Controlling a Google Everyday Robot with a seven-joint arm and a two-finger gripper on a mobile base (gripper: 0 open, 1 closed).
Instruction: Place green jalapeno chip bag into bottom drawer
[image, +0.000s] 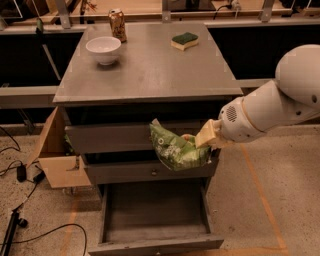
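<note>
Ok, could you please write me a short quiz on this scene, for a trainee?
1. True or false: the bottom drawer stands open.
2. The claw, in front of the upper drawers, holds: A) a cup B) the chip bag C) a plate.
3. Fill in: at the back right of the cabinet top lies a ___.
Key: 1 true; 2 B; 3 sponge.
</note>
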